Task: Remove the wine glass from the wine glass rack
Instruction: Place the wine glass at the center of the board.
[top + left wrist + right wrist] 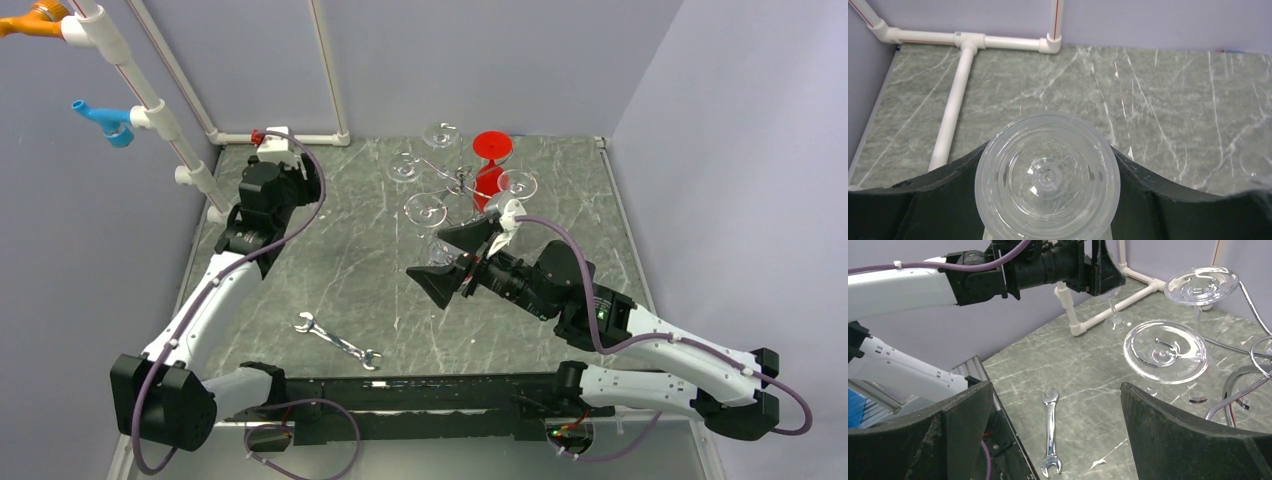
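As I watch, left gripper (1048, 148) clasps wine glass (1048, 177) at 10 o'clock, axis near vertical, foot down | right gripper (430, 252) gaping, empty, by wine glass rack (460, 180).

A robot lab cell, folks: plain lilac walls (480, 60) box in a marble-look surface (340, 250), white pipe frame (150, 110) far left, left arm (200, 310) and right arm (660, 340) bolted along the near edge.
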Controlling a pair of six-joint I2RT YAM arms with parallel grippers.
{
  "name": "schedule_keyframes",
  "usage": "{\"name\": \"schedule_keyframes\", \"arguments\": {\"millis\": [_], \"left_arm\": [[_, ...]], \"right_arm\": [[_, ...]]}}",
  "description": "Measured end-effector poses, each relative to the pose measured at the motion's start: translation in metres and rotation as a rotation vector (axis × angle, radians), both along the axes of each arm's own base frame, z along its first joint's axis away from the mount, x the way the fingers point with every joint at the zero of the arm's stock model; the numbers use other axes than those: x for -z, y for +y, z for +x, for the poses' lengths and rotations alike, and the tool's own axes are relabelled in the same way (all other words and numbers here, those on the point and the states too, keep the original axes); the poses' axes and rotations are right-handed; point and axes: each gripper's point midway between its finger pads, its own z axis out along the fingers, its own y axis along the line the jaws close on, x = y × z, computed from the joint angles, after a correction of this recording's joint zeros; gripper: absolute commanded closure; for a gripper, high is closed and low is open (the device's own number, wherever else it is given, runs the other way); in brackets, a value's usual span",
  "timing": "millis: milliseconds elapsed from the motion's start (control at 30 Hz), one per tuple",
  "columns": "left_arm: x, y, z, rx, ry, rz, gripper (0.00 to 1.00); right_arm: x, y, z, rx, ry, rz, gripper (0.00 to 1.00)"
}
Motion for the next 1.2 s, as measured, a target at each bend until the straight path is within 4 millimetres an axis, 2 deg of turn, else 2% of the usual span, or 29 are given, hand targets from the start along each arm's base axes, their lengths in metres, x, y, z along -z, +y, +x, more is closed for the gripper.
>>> {"name": "schedule_keyframes", "arguments": {"millis": [100, 200, 600, 833, 1000, 1200], "left_arm": [[-0.003, 0.002, 0.012, -0.031, -0.032, -0.006, 1.00], [0.004, 0.005, 0.023, -0.060, -0.036, -0.003, 1.00], [0.072, 0.004, 0.068, -0.104, 0.104, 0.037, 1.00], [0.088, 0.018, 0.097, -0.129, 0.153, 0.024, 1.00], [0.100, 0.027, 0.101, -0.138, 0.184, 0.001, 1.00], [0.116, 0.023, 0.107, -0.115, 0.231, -0.016, 1.00]], "right_arm": [[0.005, 0.001, 0.001, 0.002, 0.007, -0.007, 0.00], [0.007, 0.001, 0.001, 0.003, 0.012, -0.010, 0.00], [0.017, 0.007, 0.003, 0.003, 0.023, -0.037, 0.00], [0.022, 0.011, 0.005, 0.003, 0.029, -0.052, 0.00], [0.028, 0.015, 0.007, 0.003, 0.036, -0.070, 0.00], [0.034, 0.020, 0.009, 0.003, 0.044, -0.088, 0.00]]}}
